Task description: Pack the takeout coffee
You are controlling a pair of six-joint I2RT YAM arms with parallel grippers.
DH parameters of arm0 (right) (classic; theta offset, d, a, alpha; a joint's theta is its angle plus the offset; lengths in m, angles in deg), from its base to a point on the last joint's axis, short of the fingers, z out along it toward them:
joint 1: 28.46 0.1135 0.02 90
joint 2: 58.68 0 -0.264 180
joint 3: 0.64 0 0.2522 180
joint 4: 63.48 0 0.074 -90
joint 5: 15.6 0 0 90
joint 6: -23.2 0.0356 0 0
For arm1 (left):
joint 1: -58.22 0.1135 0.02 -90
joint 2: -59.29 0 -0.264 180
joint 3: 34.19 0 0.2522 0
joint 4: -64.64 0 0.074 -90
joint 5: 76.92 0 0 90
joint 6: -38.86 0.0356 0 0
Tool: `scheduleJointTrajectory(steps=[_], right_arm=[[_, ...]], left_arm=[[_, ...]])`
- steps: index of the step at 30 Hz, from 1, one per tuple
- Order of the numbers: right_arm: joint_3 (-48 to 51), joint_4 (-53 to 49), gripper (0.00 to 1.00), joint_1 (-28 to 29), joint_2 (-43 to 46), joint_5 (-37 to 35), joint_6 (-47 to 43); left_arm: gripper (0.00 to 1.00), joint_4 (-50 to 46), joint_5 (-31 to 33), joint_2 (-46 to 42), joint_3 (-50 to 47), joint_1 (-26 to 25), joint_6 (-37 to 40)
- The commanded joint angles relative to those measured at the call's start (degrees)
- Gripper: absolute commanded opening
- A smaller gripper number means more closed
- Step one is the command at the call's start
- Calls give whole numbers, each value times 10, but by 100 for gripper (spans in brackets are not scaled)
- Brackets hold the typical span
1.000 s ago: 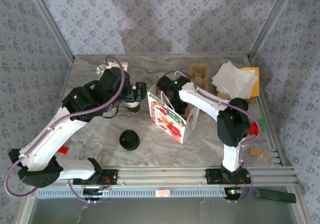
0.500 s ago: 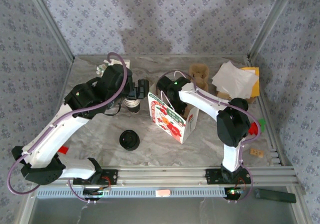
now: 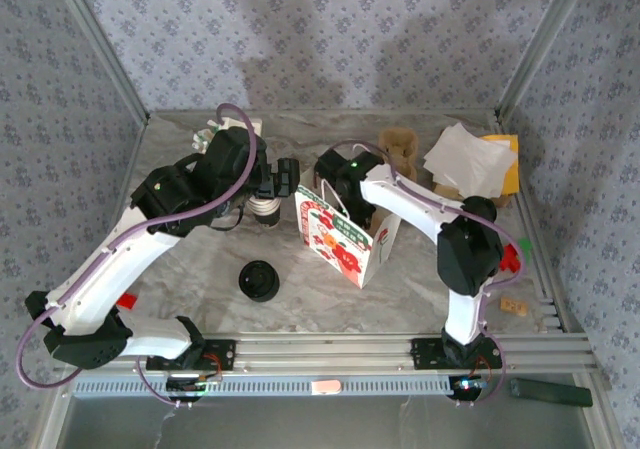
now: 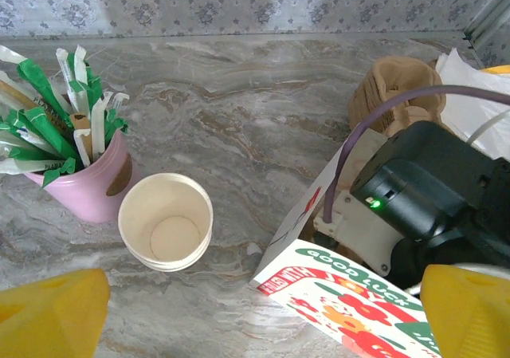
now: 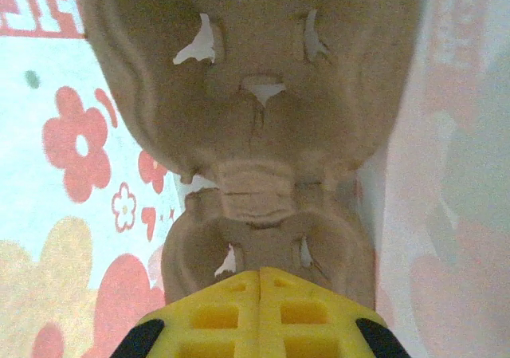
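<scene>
Since a second ago, the left arm has edged toward the upper right, while the paper bag [image 3: 345, 237] and right arm keep their place. The left gripper [image 3: 288, 176] hangs released just left of the bag. The right gripper [image 5: 260, 282] is clenched, fingers together, inside the bag above a pulp cup carrier [image 5: 255, 111]. We read "GOOD LUCK" on the bag's side. The takeout coffee [image 3: 264, 210] seems to stand beneath the left wrist, centre-left. Bare marble surrounds the black lids [image 3: 259, 280].

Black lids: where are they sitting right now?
In the top view, the black lids sit on the table left of the paper bag, nearer the front edge than the left gripper.
</scene>
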Motion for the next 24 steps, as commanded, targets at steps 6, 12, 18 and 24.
scheduleJointTrajectory(steps=[6, 12, 18, 24], right_arm=[[-69, -81, 0, -4, 51, -23, -10], [-112, -109, 0, -3, 75, -26, -9], [-142, -108, 0, -2, 92, -36, -5], [-130, -98, 0, 4, 84, -64, 6]], left_arm=[[100, -1, 9, -28, 15, 3, 8], [100, -7, 19, -48, 10, 2, 6], [100, -20, 32, -66, 15, 2, 6], [100, -27, 32, -79, 9, -1, -8]])
